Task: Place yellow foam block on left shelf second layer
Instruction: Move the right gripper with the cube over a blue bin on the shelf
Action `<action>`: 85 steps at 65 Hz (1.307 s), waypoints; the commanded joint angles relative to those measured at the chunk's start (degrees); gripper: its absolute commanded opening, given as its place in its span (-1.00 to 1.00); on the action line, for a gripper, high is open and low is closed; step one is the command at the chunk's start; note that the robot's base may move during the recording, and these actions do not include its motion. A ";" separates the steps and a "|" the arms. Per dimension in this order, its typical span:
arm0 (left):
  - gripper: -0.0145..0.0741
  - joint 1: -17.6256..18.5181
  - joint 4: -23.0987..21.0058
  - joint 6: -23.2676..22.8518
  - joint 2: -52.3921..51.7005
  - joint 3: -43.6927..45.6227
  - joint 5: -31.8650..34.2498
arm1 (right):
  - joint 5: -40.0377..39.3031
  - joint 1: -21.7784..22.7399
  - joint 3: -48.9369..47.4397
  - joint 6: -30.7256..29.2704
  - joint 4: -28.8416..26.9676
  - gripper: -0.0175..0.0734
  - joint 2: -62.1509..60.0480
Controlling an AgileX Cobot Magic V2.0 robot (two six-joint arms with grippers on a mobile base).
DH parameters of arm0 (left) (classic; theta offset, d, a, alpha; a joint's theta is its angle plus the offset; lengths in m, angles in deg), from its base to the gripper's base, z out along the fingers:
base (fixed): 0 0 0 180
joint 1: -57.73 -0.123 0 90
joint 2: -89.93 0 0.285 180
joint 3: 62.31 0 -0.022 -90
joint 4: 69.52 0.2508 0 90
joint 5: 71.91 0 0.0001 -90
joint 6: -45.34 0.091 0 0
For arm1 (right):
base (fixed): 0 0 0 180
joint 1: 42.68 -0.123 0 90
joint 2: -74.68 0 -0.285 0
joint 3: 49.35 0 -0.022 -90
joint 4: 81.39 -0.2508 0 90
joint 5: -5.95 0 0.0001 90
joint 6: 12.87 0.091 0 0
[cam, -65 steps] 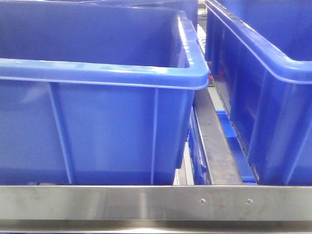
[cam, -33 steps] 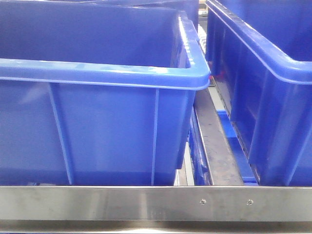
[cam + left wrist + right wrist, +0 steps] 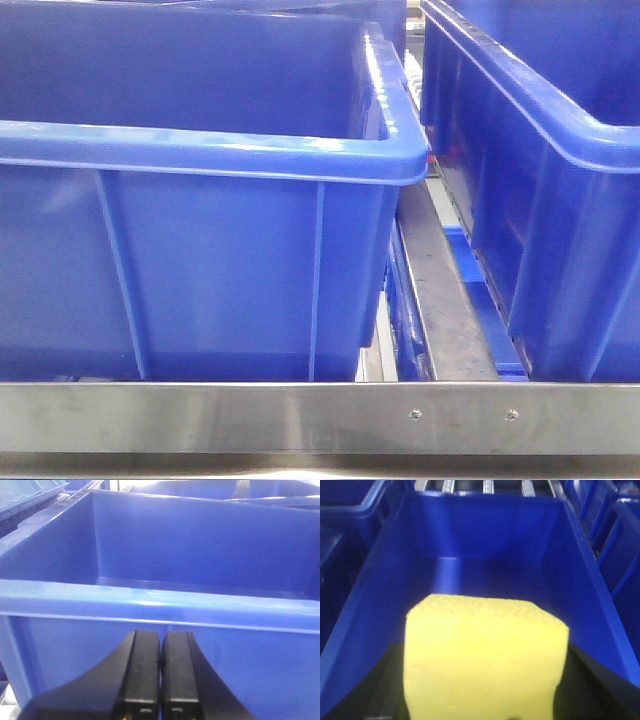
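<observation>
Soft, even light; glare streaks the bin rim (image 3: 150, 600) just above the left gripper (image 3: 160, 680). The block (image 3: 485, 660) looks blurred.

No readable text, labels, brands or numbers in any view; bins (image 3: 220, 260), rail (image 3: 300, 415) and block (image 3: 485, 660) are unmarked.

Blue plastic bins (image 3: 220, 250) side by side on shelf, steel front rail (image 3: 320, 418), glossy highlights on rims

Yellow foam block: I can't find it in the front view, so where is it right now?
Only the right wrist view shows the yellow foam block, low and central, held in the right end effector over an open blue bin.
</observation>
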 commanded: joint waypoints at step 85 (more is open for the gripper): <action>-0.36 0.29 -0.42 -0.22 0.41 -1.48 5.04 | -6.24 8.07 -26.93 -12.44 -6.01 0.09 65.60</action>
